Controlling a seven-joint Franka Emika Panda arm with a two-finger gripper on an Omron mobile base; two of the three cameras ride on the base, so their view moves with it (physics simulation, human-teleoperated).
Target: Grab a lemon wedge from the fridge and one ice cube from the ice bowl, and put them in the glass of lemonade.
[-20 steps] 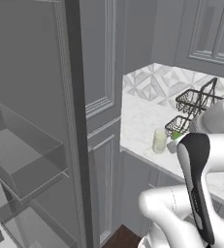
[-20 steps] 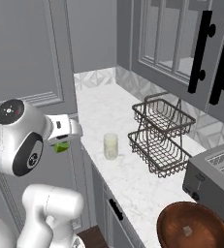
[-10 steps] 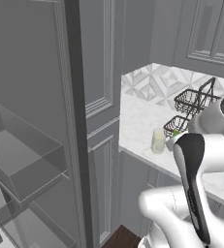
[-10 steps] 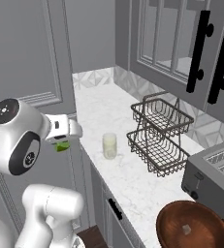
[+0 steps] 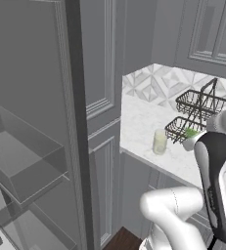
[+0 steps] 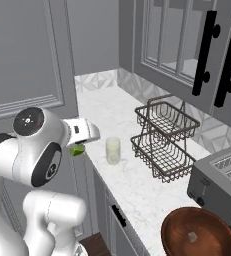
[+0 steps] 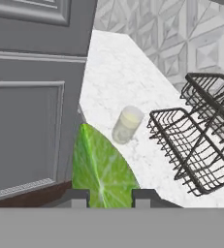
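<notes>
Two small dark finger tips rise at the bottom of our hand view, and between them our gripper pinches the tiny yellow-green lemon wedge, whose veined flesh spreads up from the jaws. In our right base view the same wedge shows as a green speck under the white hand, just off the front edge of the white marbled counter. In our left base view we see it as a green spot beside our arm, in front of the wire rack.

On the counter stands the small clear straight-sided glass of lemonade, upright, with pale yellow liquid inside. It sits near the counter's front edge, between our hand and the black two-tier wire basket rack, apart from both. Our hand camera looks down on the glass with the rack to its right and the wedge below it in that picture, not touching it.

Further along the counter, the wide round glossy reddish-brown ice bowl lies close to the front edge, with one pale ice cube inside. Behind it is a dark grey toaster. The tall dark grey fridge stands open at the left of our left base view, showing clear drawers inside. Paneled grey cupboards with black handles hang above the counter.
</notes>
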